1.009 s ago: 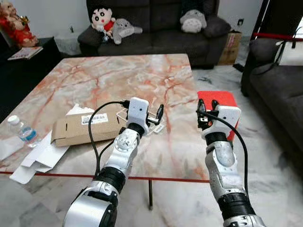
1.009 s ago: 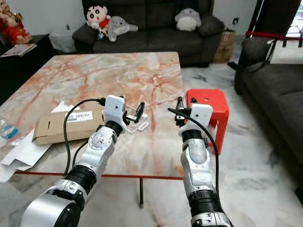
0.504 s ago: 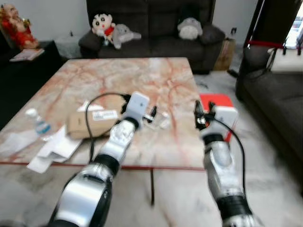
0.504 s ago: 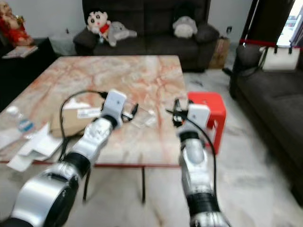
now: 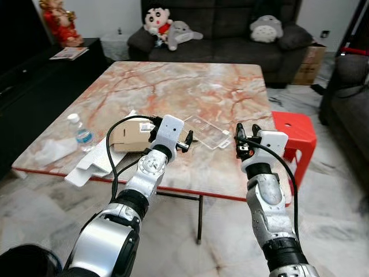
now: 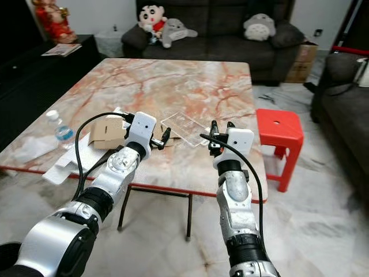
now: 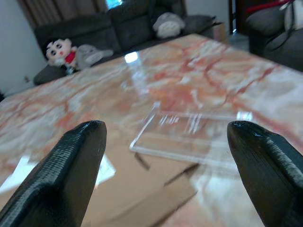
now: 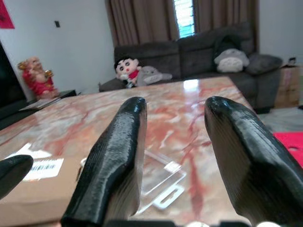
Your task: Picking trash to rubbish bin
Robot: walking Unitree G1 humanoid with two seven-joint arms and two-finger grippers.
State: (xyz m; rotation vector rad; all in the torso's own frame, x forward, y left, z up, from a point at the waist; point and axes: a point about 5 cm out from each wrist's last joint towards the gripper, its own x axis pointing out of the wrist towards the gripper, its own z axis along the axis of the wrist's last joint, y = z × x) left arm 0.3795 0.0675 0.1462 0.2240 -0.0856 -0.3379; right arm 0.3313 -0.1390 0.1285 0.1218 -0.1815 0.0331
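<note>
- you are looking down at a marble worktop (image 5: 190, 86) veined in pink and orange, with both silver arms raised over its near edge.
- your left gripper (image 5: 185, 140) hovers just above the worktop near the front edge, jaws spread wide and empty (the left wrist view shows its two black fingertips (image 7: 75, 156) far apart).
- just beyond that gripper lies a clear plastic package (image 5: 207, 131), flat on the marble and apart from the jaws.
- a flattened cardboard box (image 5: 128, 137) with a barcode label lies beside the left gripper, on the robot's left of the clear package.
- further left, white paper scraps (image 5: 95, 164) sit at the worktop's edge, and a small water bottle (image 5: 81, 131) stands upright near them.
- your right gripper (image 5: 247, 138) is held at the front right corner of the worktop, jaws parted and holding nothing.
- a red plastic stool (image 5: 294, 135) stands on the floor to the right of the worktop.
- a dark sofa (image 5: 230, 29) with plush toys (image 5: 167, 26) sits behind the worktop.
</note>
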